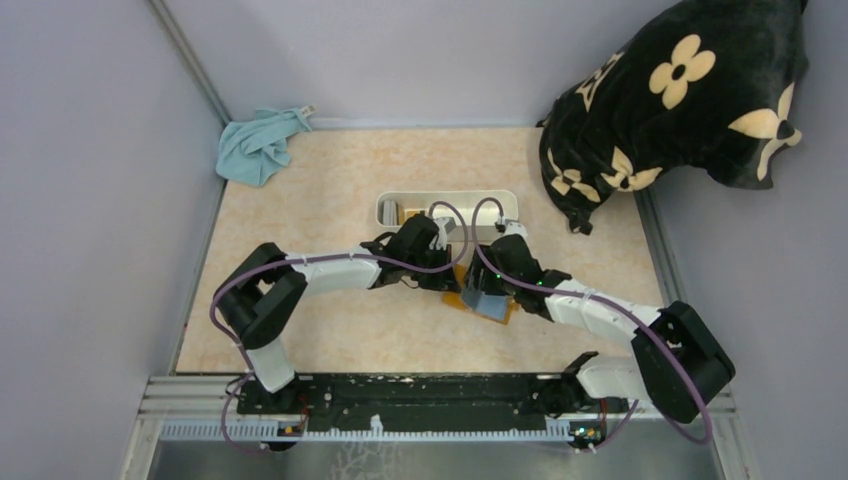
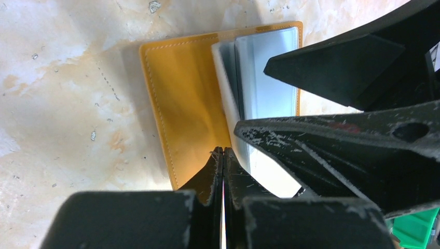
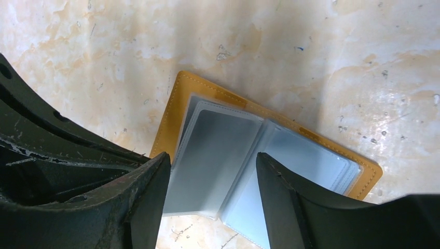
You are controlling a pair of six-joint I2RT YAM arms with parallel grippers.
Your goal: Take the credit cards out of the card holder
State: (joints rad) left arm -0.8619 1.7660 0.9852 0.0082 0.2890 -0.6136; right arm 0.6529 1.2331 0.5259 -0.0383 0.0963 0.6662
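The orange-brown card holder (image 1: 462, 298) lies open on the table between my two grippers. It also shows in the left wrist view (image 2: 181, 104) and the right wrist view (image 3: 171, 119). Pale blue-grey clear sleeves (image 3: 218, 150) fan out of it; I cannot tell a card apart from the sleeves. My left gripper (image 2: 223, 151) is shut, its tips on the holder's orange left cover. My right gripper (image 3: 212, 171) is open and straddles the sleeves, one finger on each side. Its black fingers (image 2: 337, 67) cross the left wrist view.
A long white tray (image 1: 447, 199) stands just behind the grippers, with small things at its left end, one tan (image 1: 408, 213). A blue cloth (image 1: 258, 146) lies at the back left. A black flowered cushion (image 1: 680, 100) sits at the back right.
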